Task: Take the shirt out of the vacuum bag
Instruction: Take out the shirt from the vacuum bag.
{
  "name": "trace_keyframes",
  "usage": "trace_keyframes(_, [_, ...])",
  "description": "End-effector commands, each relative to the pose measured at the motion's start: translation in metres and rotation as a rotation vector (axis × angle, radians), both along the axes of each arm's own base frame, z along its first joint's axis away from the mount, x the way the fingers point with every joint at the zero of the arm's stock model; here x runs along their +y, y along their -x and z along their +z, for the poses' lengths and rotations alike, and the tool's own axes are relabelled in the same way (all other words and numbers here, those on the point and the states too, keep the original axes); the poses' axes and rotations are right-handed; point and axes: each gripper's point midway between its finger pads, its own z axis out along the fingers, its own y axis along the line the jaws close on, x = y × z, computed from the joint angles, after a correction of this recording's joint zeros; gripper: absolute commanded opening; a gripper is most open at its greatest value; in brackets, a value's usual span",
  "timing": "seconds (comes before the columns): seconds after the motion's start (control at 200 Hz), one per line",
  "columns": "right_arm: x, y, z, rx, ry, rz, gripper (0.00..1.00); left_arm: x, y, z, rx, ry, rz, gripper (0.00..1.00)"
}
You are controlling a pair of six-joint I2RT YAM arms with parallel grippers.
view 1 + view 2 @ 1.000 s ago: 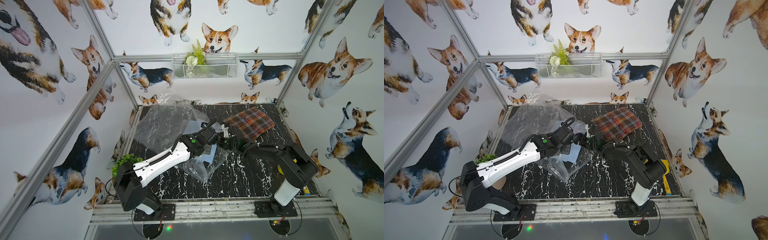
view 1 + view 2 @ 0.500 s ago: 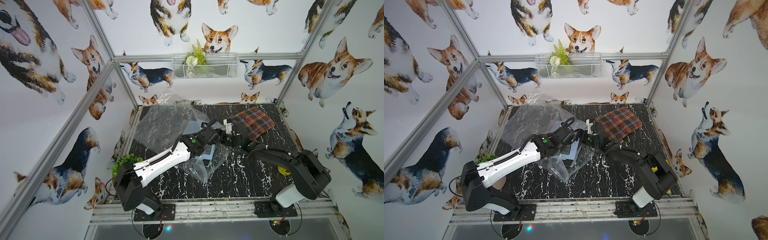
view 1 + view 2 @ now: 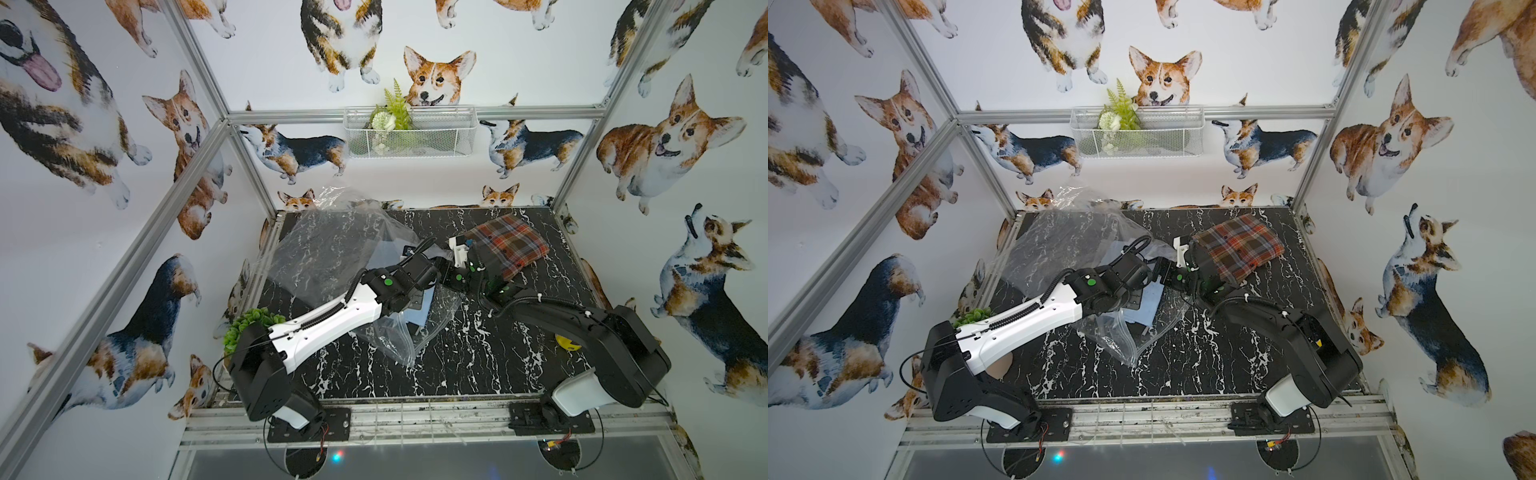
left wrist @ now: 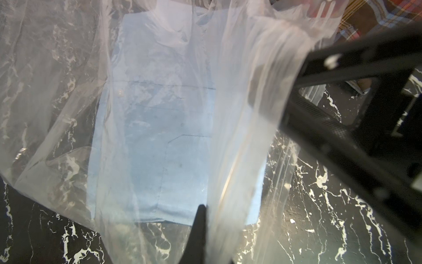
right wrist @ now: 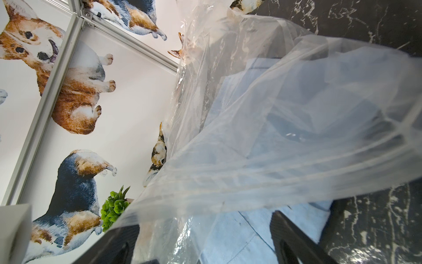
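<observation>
Left end effector (image 4: 201, 219) pinching vacuum bag (image 3: 332, 249), blue shirt (image 4: 155, 137) seemingly inside

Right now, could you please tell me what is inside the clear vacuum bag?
A folded light blue shirt lies flat inside the vacuum bag, showing through the film. Bunched plastic veils one edge, and in both top views the left arm covers most of it.
</observation>
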Motion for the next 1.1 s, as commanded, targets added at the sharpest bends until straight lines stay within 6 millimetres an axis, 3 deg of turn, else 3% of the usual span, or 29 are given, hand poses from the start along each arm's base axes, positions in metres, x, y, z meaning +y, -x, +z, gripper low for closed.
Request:
trace_keyframes(0.0, [0.003,-0.002,-0.012,0.007,0.031,0.009,0.93,0.000,0.001,-0.003,0.016,0.010,0.014,0.00])
trace_keyframes(0.365, [0.005,-0.006,-0.053,0.057,0.081,0.010,0.93,0.003,0.003,-0.004,0.014,0.004,0.015,0.00])
trace_keyframes(0.891, [-0.025,-0.012,-0.054,0.039,0.153,-0.036,0.93,0.007,0.005,-0.007,0.014,-0.003,0.016,0.00])
trace_keyframes(1.096, [-0.024,-0.016,-0.058,0.051,0.150,-0.035,0.93,0.007,0.005,-0.008,0.015,-0.006,0.017,0.00])
